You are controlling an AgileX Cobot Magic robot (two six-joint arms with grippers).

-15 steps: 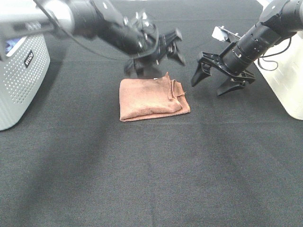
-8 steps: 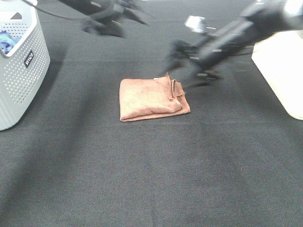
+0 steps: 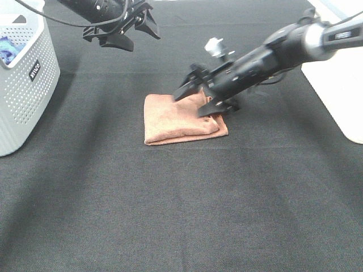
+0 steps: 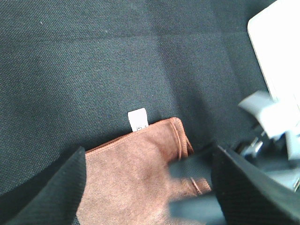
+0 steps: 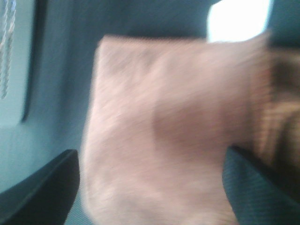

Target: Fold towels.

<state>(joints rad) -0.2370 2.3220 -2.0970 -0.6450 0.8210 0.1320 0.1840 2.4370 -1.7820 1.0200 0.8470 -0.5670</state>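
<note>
**One towel folded; right arm in over it**

Nearest us the black cloth surface [image 3: 187, 215] lies bare. Past it, at the middle, the brown towel [image 3: 176, 120] sits as a compact rectangle, flat, with its layered edges stacked at the end toward the right arm. We judge the folding of this piece mostly done. What is left looks like one last fold or a tidy-up, and perhaps carrying it off.

The right gripper [image 3: 190, 105] is low over that layered end with its jaws spread, one finger on either side of the cloth's far corner. We cannot tell whether it touches the towel (its own wrist view is badly blurred, showing only brown cloth between two dark fingers).

Farther back and to the left, the left gripper [image 3: 140, 38] hangs well clear of the towel, jaws spread and holding nothing. Its camera looks down on the towel's far edge, where a small white tag [image 4: 138, 119] sticks out. Beside it, at the left edge, stands the white perforated basket [image 3: 25, 90] with something blue [image 3: 5, 45] inside; more towels, possibly, but we cannot tell.

A second ago the left gripper was just behind the towel and the right gripper stood off to its right side. Since then the left has drawn back toward the basket and the right has swung in over the cloth. The towel itself has kept its spot and its shape.
</note>
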